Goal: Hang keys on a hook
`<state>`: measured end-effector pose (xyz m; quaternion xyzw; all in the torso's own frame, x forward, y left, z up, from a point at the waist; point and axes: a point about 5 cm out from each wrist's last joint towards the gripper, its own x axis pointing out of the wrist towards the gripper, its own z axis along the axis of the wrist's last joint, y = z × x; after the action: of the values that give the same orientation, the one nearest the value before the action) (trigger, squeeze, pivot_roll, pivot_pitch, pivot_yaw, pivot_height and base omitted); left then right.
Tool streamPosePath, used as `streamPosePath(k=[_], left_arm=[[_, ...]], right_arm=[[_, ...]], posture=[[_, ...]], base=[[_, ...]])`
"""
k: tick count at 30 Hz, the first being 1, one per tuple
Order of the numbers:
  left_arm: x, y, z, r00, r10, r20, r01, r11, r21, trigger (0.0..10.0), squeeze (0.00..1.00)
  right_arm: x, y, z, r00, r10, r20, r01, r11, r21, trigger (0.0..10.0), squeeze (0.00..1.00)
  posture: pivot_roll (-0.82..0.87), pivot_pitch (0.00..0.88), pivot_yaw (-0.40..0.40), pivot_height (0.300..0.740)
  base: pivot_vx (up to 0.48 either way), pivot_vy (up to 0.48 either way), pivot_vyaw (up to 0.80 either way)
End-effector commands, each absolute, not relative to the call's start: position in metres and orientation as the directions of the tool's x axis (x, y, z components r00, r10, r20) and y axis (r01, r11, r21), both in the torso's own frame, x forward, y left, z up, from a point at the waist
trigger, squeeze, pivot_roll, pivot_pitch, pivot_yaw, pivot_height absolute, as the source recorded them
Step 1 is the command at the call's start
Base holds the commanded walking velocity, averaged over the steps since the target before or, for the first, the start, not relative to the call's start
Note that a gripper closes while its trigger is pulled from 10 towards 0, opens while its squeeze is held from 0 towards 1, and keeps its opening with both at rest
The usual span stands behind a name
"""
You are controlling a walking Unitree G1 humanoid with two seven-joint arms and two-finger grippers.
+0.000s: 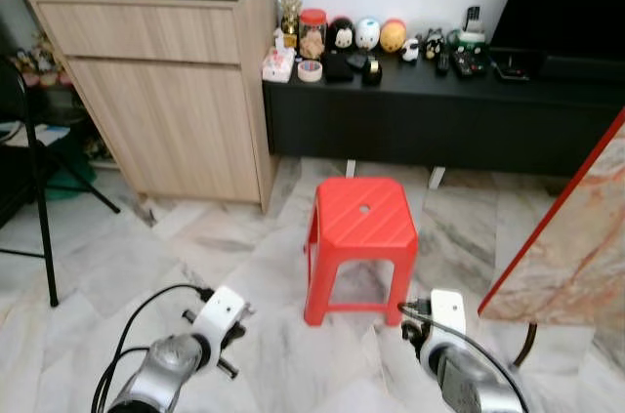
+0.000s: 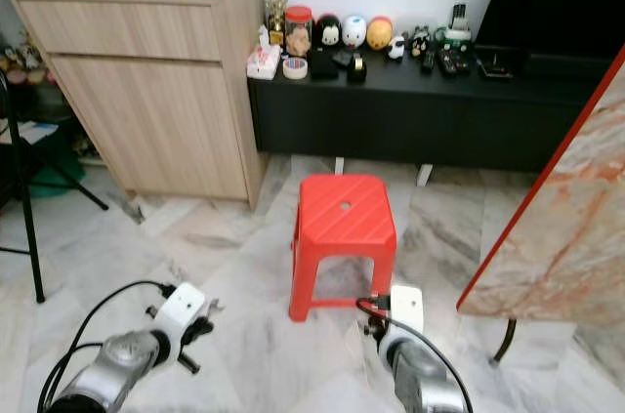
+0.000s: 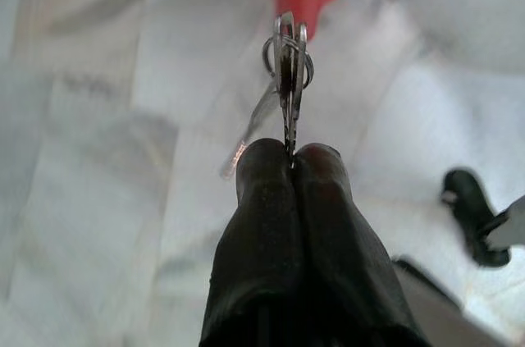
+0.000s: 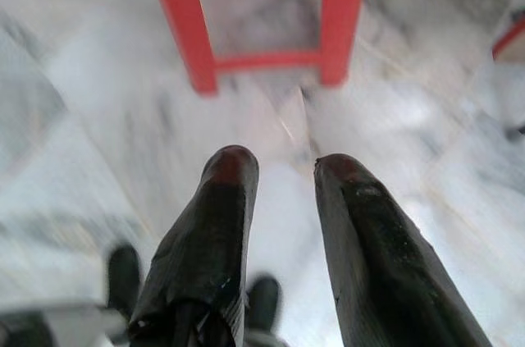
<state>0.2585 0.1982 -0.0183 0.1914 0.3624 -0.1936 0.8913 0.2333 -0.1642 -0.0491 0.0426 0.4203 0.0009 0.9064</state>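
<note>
Carrying stage of the key-hanging task. The left pincer (image 3: 289,158) is clenched on a bunch of keys (image 3: 287,68): its two black fingers (image 3: 262,199) press together on the blade of one key, and the split ring with the remaining keys stands out beyond the fingertips, held low over the marble floor (image 1: 176,257). The right pincer (image 4: 283,166) is released and holds nothing; its fingers stand apart above the floor, pointing toward the legs of the red plastic stool (image 1: 361,242).

In the head views both arms hang low at the bottom edge, with the stool on the floor just ahead between them, a light wooden cabinet (image 1: 166,91) to the left and a low black tabletop (image 1: 430,105) beyond, carrying small figurines and a jar (image 1: 312,34). No hook can be made out in these pictures; it may lie outside the field or be too small to tell.

The step in hand is judged to be transport of the keys, with hanging not yet begun. The next move calls for finding the hook, raising the left arm and presenting the ring's opening to the hook's tip before letting go.

The left wrist view reveals the grasp itself and the keys; the head views show the wrist housings and the layout of the room.
</note>
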Motion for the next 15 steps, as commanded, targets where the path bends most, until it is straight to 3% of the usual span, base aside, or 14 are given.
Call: streamPosePath(k=[1, 2, 9, 11, 15], left_arm=[[0.252, 0.208, -0.027, 0.636, -0.137, -0.759, 0.446, 0.869, 0.217, 10.0, 0.0], [0.243, 0.214, -0.035, 0.62, -0.093, -0.779, 0.411, 0.884, 0.221, 10.0, 0.0], [0.225, 0.226, -0.049, 0.621, -0.024, -0.783, 0.236, 0.959, 0.158, 10.0, 0.0], [0.219, 0.235, -0.052, 0.615, 0.038, -0.788, 0.131, 0.98, 0.149, 10.0, 0.0], [0.209, 0.241, -0.058, 0.594, 0.083, -0.8, 0.076, 0.985, 0.158, 10.0, 0.0]], right_arm=[[0.22, -0.17, -0.06, 0.611, 0.004, -0.791, 0.062, 0.997, 0.053, 10.0, 0.0], [0.208, -0.173, -0.069, 0.572, -0.011, -0.82, 0.112, 0.992, 0.064, 10.0, 0.0], [0.179, -0.171, -0.087, 0.495, -0.015, -0.869, 0.148, 0.987, 0.068, 10.0, 0.0], [0.166, -0.171, -0.093, 0.471, -0.023, -0.882, 0.162, 0.985, 0.061, 10.0, 0.0], [0.153, -0.169, -0.1, 0.449, -0.032, -0.893, 0.185, 0.981, 0.058, 10.0, 0.0]], posture=[[0.04, 0.044, -0.04, 0.74], [0.04, 0.043, -0.039, 0.74], [0.03, 0.039, -0.032, 0.74], [0.03, 0.032, -0.031, 0.74], [0.03, 0.029, -0.031, 0.74]], base=[[0.0, 0.0, 0.0], [0.0, 0.0, 0.0], [0.0, 0.0, 0.0], [0.0, 0.0, 0.0], [0.0, 0.0, 0.0]])
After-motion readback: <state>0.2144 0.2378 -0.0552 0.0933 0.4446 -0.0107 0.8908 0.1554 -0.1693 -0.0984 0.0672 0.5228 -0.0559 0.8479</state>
